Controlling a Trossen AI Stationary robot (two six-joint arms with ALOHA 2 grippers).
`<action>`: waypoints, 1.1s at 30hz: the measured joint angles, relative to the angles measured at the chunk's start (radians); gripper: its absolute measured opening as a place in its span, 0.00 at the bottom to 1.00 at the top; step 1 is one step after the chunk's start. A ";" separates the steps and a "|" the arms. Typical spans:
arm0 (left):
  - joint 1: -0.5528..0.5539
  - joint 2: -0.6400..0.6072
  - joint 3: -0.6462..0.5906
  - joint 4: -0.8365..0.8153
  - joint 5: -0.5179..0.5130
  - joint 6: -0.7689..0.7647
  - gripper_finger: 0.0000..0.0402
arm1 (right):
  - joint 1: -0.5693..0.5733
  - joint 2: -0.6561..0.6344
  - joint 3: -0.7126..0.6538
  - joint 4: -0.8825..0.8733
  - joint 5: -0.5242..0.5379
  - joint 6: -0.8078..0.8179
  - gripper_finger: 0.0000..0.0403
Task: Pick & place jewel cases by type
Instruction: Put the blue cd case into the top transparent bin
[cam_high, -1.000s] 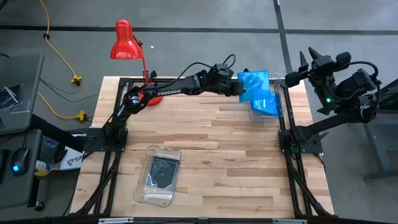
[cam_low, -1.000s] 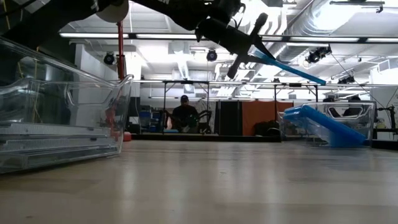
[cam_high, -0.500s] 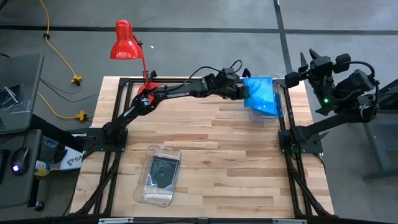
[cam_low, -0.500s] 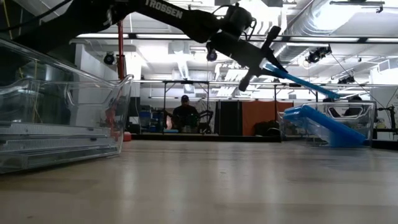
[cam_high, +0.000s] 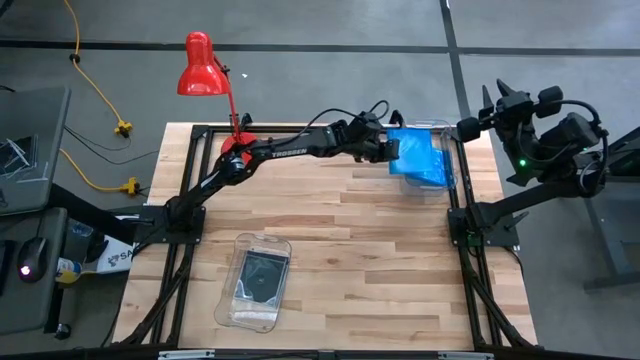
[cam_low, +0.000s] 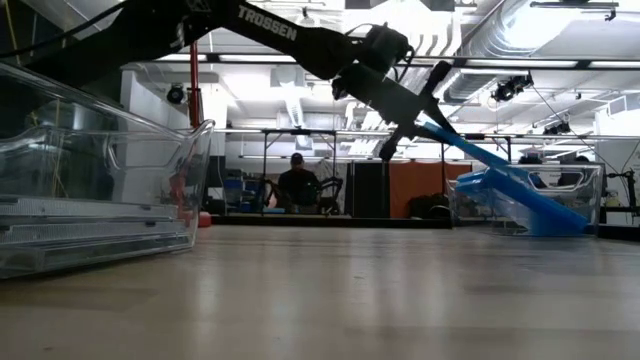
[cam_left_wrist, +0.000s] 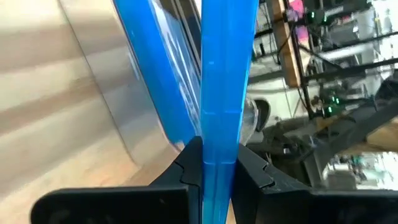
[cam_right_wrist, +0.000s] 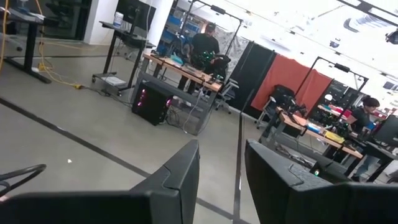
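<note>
My left gripper (cam_high: 393, 149) reaches to the table's far right and is shut on a bright blue jewel case (cam_high: 415, 152) (cam_low: 490, 158), which slants down into a clear bin (cam_high: 443, 160) (cam_low: 590, 190). More blue jewel cases (cam_low: 530, 205) (cam_left_wrist: 158, 74) lean inside that bin. In a second clear bin (cam_high: 258, 282) near the front left, a dark jewel case (cam_high: 262, 272) lies flat. My right gripper (cam_right_wrist: 221, 177) is raised beyond the table's right edge (cam_high: 468, 127), open, with nothing between its fingers. My left gripper pinches the blue jewel case between its two fingers (cam_left_wrist: 186, 168), one on each flat face, at the case's near edge (cam_left_wrist: 219, 149). It comes from the table's left, slanting downward. The case tilts down away from the fingers; whether its lower end (cam_low: 570, 205) touches the leaning cases I cannot tell.
A red desk lamp (cam_high: 200, 65) stands at the table's far left corner. The black frame rails (cam_high: 455, 215) run along both table sides. Bare wood (cam_high: 360, 260) lies between the two bins. A person (cam_low: 297, 185) sits in the room beyond.
My left gripper has moved down and toward the table's right edge, carrying the blue jewel case. The case has tipped steeper, and its far end has sunk from above the right bin down into it.
</note>
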 joint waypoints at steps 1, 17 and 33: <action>0.000 0.000 0.000 -0.005 0.015 -0.001 0.09 | 0.000 0.000 0.000 -0.003 0.000 0.002 0.27; 0.014 0.000 0.000 0.081 0.010 0.005 0.13 | 0.000 0.000 0.000 -0.016 0.000 0.007 0.27; 0.007 0.001 0.000 0.095 0.030 0.026 0.18 | 0.000 0.000 0.000 -0.015 -0.001 0.007 0.27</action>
